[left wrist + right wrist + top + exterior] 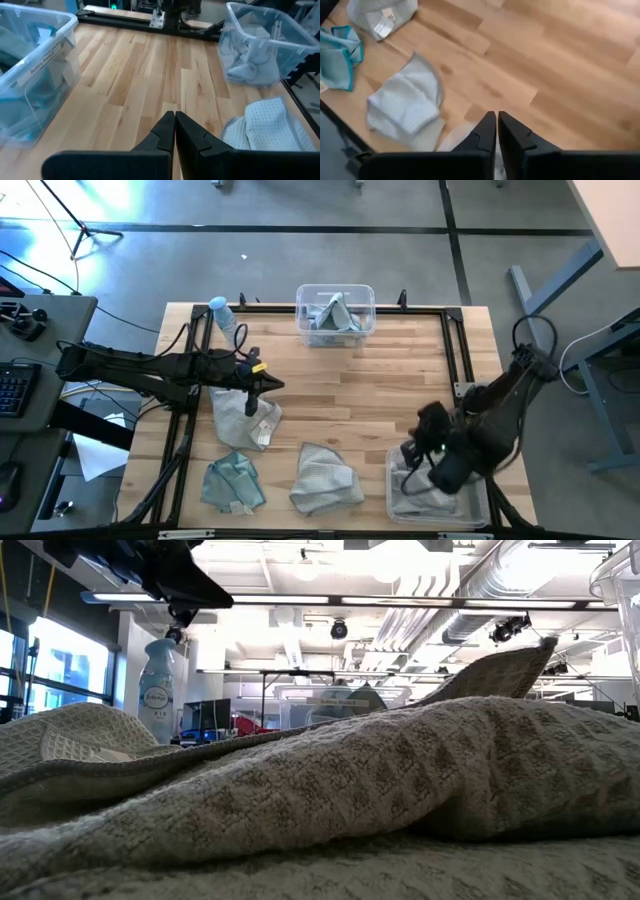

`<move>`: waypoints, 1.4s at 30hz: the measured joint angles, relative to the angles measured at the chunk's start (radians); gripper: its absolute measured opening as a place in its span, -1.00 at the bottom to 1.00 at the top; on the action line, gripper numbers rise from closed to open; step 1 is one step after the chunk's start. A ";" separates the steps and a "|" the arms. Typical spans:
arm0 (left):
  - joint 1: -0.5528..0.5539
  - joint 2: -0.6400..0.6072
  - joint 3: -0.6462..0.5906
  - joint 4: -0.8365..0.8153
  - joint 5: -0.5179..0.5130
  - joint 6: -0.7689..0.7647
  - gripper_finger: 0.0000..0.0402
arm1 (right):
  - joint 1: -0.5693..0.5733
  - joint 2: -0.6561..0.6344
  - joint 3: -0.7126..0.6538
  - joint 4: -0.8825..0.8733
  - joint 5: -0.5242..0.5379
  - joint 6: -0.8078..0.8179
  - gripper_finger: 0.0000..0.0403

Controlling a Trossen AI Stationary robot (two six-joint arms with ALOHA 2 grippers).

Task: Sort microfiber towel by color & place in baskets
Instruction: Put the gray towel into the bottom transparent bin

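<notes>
Closest to the low camera, a pale grey waffle-weave towel (pixel 400 780) fills about the lower half of the view; in the high view it is the grey towel (pixel 326 477) near the middle of the surface's (pixel 350 390) near edge. Beyond it in the low view a spray bottle (pixel 160 690) is seen, with a label that appears to read "Febreze"; from above it lies at the far left corner (pixel 226 315), and its cap is blue.

A light blue-teal towel (pixel 233 481) lies near the near left corner, with a small white tag at its edge whose print cannot be read. Another grey towel (pixel 246 418) lies at the left side, under the left hand (pixel 252 394), whose fingers are seen pressed together with nothing between them in the left wrist view (pixel 175 131).

One clear basket (pixel 335 313) stands at the middle of the far edge and holds blue-teal cloth. In the left wrist view a strip label on this basket's wall (pixel 35 80) can be partly made out; it seems to read "Building Blocks", but this is uncertain. A second clear basket (pixel 437 490) stands at the near right corner and holds pale grey cloth. The right hand (pixel 412 455) is over that basket's left rim, and its fingers are together and empty in the right wrist view (pixel 497 131).
</notes>
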 joint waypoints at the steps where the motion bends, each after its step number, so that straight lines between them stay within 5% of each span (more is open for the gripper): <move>1: 0.000 0.000 0.000 0.010 0.000 -0.001 -1.00 | -0.023 -0.022 -0.011 0.001 0.002 -0.048 -0.90; 7: 0.000 0.000 0.000 0.106 -0.039 -0.003 -1.00 | -0.185 -0.197 -0.168 0.106 -0.005 -0.409 -0.98; 13: 0.000 0.000 0.000 0.173 -0.131 -0.080 -1.00 | -0.369 -0.441 -0.482 0.492 -0.074 -0.788 -0.99; 19: 0.000 0.000 0.000 0.199 -0.295 -0.258 -0.95 | -0.572 -0.645 -0.828 1.003 -0.273 -1.129 -1.00; 25: 0.000 0.020 0.000 0.197 -0.379 -0.335 -0.64 | -0.765 -0.728 -1.030 1.337 -0.477 -1.343 -1.00; 30: 0.001 0.077 0.000 0.212 -0.488 -0.424 -0.41 | -0.885 -0.729 -1.057 1.374 -0.627 -1.459 -1.00; 35: -0.028 0.167 0.056 0.196 -0.520 -0.422 -0.40 | -0.963 -0.728 -1.057 1.375 -0.754 -1.554 -1.00; 42: -0.075 0.380 0.377 -0.265 -0.620 -0.460 -0.44 | -1.034 -0.728 -1.057 1.375 -0.829 -1.620 -1.00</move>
